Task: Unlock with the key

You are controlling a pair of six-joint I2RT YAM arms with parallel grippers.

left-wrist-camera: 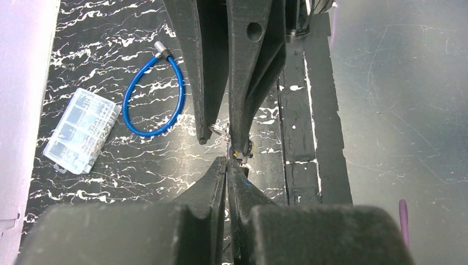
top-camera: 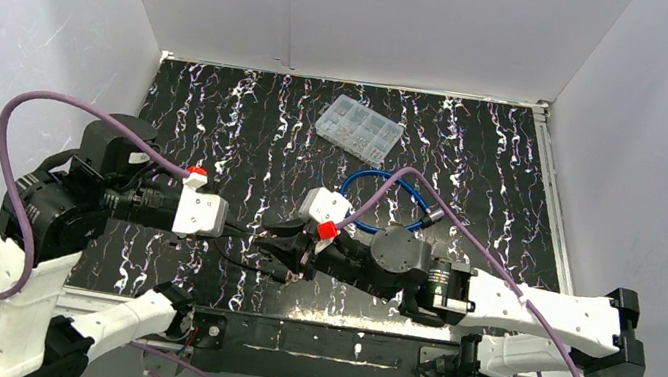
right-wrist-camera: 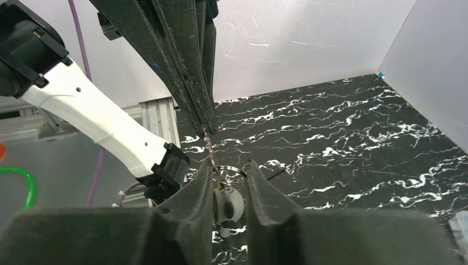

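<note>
On your black marbled desk (top-camera: pixel 219 120), the blue cable loop (top-camera: pixel 368 171) lies mid-desk and the clear plastic compartment box (top-camera: pixel 358 128) sits toward the far edge. The left end effector (top-camera: pixel 247 233) and right end effector (top-camera: pixel 277 252) meet tip to tip by the near edge.

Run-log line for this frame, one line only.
left gripper: shut on key | right gripper: around key ring, grip unclear | lock: lying apart, untouched

A small metal key (right-wrist-camera: pixel 209 148) hangs in midair, seen edge-on, its top pinched in the left gripper (left-wrist-camera: pixel 227 160). A silver key ring (right-wrist-camera: pixel 229 173) with a pale charm (right-wrist-camera: pixel 227 205) dangles beneath. The blue cable lock (left-wrist-camera: pixel 155 94) lies looped on the table (top-camera: pixel 221 110), well apart.
</note>
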